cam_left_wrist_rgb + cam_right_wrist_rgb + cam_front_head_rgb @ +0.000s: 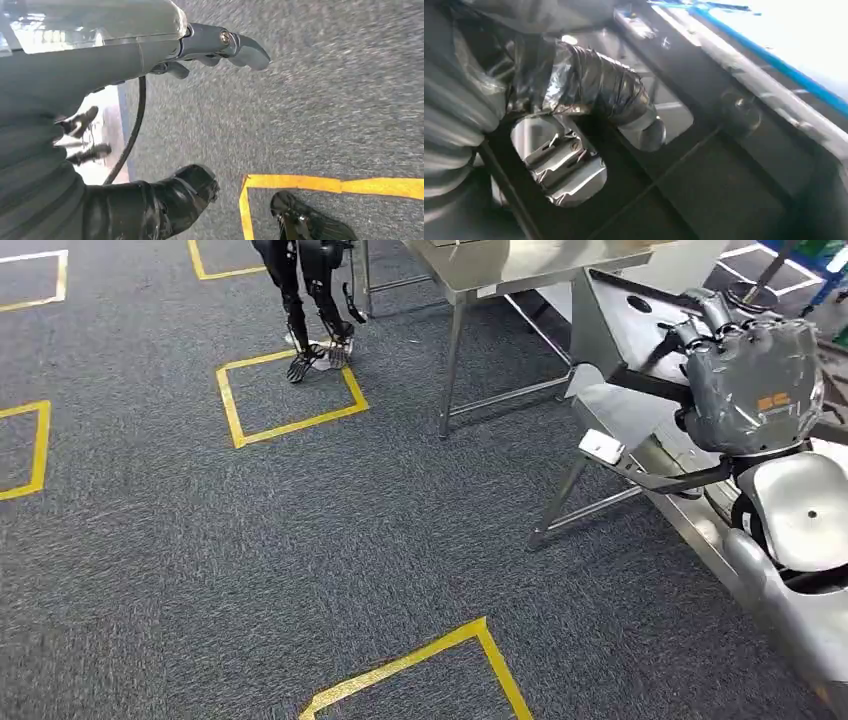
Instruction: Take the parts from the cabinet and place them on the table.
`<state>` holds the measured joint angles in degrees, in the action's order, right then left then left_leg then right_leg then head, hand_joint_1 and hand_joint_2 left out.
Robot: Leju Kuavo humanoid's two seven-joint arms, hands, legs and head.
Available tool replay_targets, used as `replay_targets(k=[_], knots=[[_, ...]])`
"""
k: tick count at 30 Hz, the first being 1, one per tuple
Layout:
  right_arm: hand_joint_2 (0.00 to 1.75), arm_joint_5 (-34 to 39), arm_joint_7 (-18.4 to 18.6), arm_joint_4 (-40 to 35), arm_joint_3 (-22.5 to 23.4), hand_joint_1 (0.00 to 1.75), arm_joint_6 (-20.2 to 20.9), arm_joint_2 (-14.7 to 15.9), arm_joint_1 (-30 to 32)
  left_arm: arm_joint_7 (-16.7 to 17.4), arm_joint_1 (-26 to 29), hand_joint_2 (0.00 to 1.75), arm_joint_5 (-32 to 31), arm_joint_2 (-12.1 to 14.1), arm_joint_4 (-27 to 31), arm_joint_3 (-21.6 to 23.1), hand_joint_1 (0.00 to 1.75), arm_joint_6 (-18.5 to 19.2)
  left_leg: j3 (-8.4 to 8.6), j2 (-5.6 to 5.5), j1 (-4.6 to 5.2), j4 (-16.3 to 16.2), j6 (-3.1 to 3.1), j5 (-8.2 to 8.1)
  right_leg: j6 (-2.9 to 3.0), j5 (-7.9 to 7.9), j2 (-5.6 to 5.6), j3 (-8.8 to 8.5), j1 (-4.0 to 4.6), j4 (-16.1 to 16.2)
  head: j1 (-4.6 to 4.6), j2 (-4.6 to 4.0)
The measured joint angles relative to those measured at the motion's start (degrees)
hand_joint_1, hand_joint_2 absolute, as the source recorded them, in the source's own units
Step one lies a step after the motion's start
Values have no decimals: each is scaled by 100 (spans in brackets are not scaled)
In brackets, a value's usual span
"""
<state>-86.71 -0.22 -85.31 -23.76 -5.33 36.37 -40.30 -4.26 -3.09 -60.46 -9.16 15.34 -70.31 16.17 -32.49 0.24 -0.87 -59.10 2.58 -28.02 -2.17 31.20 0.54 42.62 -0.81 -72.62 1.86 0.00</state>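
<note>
My right hand, wrapped in grey tape, grips a large grey sheet-metal part with cut-outs at the right of the head view, held above the carpet. In the right wrist view the taped thumb lies over the dark part and the fingers reach through one of its cut-outs. A white tag sits on the end of a bracket fixed to my right wrist. In the left wrist view my left hand hangs over the carpet, fingers loosely apart and holding nothing.
A steel table stands at the top middle, its legs on the grey carpet. Another robot's dark legs stand by a yellow tape square. More yellow squares mark the floor. A steel frame runs along the right.
</note>
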Motion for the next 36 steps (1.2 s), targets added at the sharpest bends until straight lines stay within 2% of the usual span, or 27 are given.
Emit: replay_targets(k=[1,2,3,5,6,7,10,11,13,14,16,17,18,20,21,22,23,25,26,27,28,29,31,32,33,34,36], knots=[[175,-9,2,9,0,175,7,4,22,0,-1,175,-2,0,0,0,0,0,-3,89,12,-1,8,-8,-9,108,-28,188,-8,-374,0,0],[175,-15,9,18,0,175,9,13,26,0,-2,175,-2,0,0,0,0,0,0,168,18,-1,12,-16,-8,53,-37,229,-13,-440,0,2],[175,-15,18,22,2,175,11,22,24,0,-4,175,-2,2,0,0,0,0,10,239,27,-1,12,-26,2,-111,-49,124,-11,-233,0,0],[175,-17,42,28,15,175,24,98,24,-2,-19,175,-7,2,0,0,0,0,47,370,43,-1,3,-55,64,-592,-152,-442,12,781,0,0],[175,-20,50,35,50,175,24,173,26,-2,-19,175,-13,0,0,0,0,0,68,422,49,0,-9,-70,120,-633,-407,-680,64,1260,0,0],[175,-20,54,44,107,175,22,231,32,-2,-17,175,-15,0,0,-2,0,2,64,460,88,-4,-39,-88,162,-588,-537,-716,145,1322,2,0],[175,-22,61,94,354,175,7,378,184,4,-20,175,-22,0,0,-2,0,11,109,614,48,26,-102,-113,235,-596,-327,-700,188,1338,2,0],[175,-28,61,122,469,175,-4,448,269,9,-30,175,-31,-6,0,-2,0,15,135,655,57,30,-141,-141,289,-636,-246,-784,175,1432,4,2],[175,-50,72,169,614,175,-24,479,371,11,-13,175,-39,-15,0,-4,0,17,-9,190,29,-341,-153,-406,359,-690,-161,-826,106,1519,4,0],[175,-70,74,199,647,175,-53,465,388,11,-1,175,-37,-15,0,-4,0,17,-197,70,26,-733,-156,-605,366,-691,-104,-818,106,1519,9,0],[175,-92,68,240,664,175,-66,465,490,11,9,175,-39,4,0,-7,0,13,-626,4,26,-1563,-179,-913,379,-682,41,-818,108,1512,9,0],[175,-98,68,260,671,175,-61,461,546,11,10,175,-39,4,0,-11,0,13,-737,4,26,-1720,-190,-885,378,-678,114,-818,104,1503,9,0],[175,-112,70,286,691,175,-50,455,595,11,11,175,-39,4,0,-13,0,15,-717,3,23,-1592,-201,-709,369,-667,194,-821,88,1488,9,0],[175,-166,123,361,759,175,-42,435,680,11,8,175,-48,4,0,-20,0,15,-373,-72,-3,-712,-229,-128,308,-619,355,-819,46,1407,9,0],[175,-212,140,413,789,175,-42,422,710,9,13,175,-57,4,0,-22,0,15,-176,-266,-37,-228,-239,88,271,-577,419,-803,28,1344,9,0],[175,-247,159,463,802,175,-48,413,734,9,23,175,-59,4,0,-24,0,17,-139,-600,-52,-176,-245,-35,228,-549,478,-750,33,1291,7,0],[175,-267,177,518,802,175,-50,400,751,9,15,175,-66,4,0,-24,0,17,-136,-529,-53,-150,-186,-5,204,-553,556,-694,40,1241,0,0],[175,-291,223,647,809,175,-79,378,822,-7,-9,175,-68,4,0,-26,0,20,-130,-394,6,-159,-141,-3,125,-600,688,-668,-16,1282,9,2],[175,-291,254,700,815,175,-79,378,851,-17,-19,175,-48,4,0,-30,0,17,-117,-324,-14,-118,-100,22,96,-608,753,-658,-16,1281,4,0],[175,-291,282,752,822,175,-79,374,886,-22,-24,175,-35,4,0,-33,0,17,-97,-251,-31,-77,-57,47,85,-569,538,-638,-17,1231,2,0],[175,-291,308,798,824,175,-79,367,879,-35,-17,175,-31,4,0,-37,0,17,-81,-190,-23,-58,-25,47,60,-450,220,-561,21,1043,-4,0],[175,-299,326,841,824,175,-79,332,874,-42,-13,175,-16,4,0,-44,0,17,-81,-109,-5,-53,-6,47,34,-238,67,-353,9,640,-2,0],[175,-306,324,950,780,175,-74,256,876,17,-14,175,68,4,0,-94,0,137,-85,27,18,-54,19,30,14,94,-21,77,-15,-212,-2,0],[175,-306,323,1023,741,175,-74,221,872,39,-16,175,109,7,0,-127,0,188,-82,103,24,-55,24,21,12,118,-30,213,-25,-452,-2,0],[175,-306,326,1105,702,175,-77,182,861,44,-17,175,109,9,0,-131,0,203,-72,180,29,-55,25,7,13,3,-34,202,-35,-387,-2,2],[175,-306,341,1167,666,175,-77,144,846,48,-20,175,107,11,0,-131,0,212,-57,242,32,-55,20,-5,24,-201,-53,53,-38,-91,-2,0],[175,-306,411,1270,575,175,-79,79,782,59,-29,175,109,9,0,-136,0,223,-3,368,37,-54,-6,-46,77,-697,-234,-508,-20,960,-2,0]])
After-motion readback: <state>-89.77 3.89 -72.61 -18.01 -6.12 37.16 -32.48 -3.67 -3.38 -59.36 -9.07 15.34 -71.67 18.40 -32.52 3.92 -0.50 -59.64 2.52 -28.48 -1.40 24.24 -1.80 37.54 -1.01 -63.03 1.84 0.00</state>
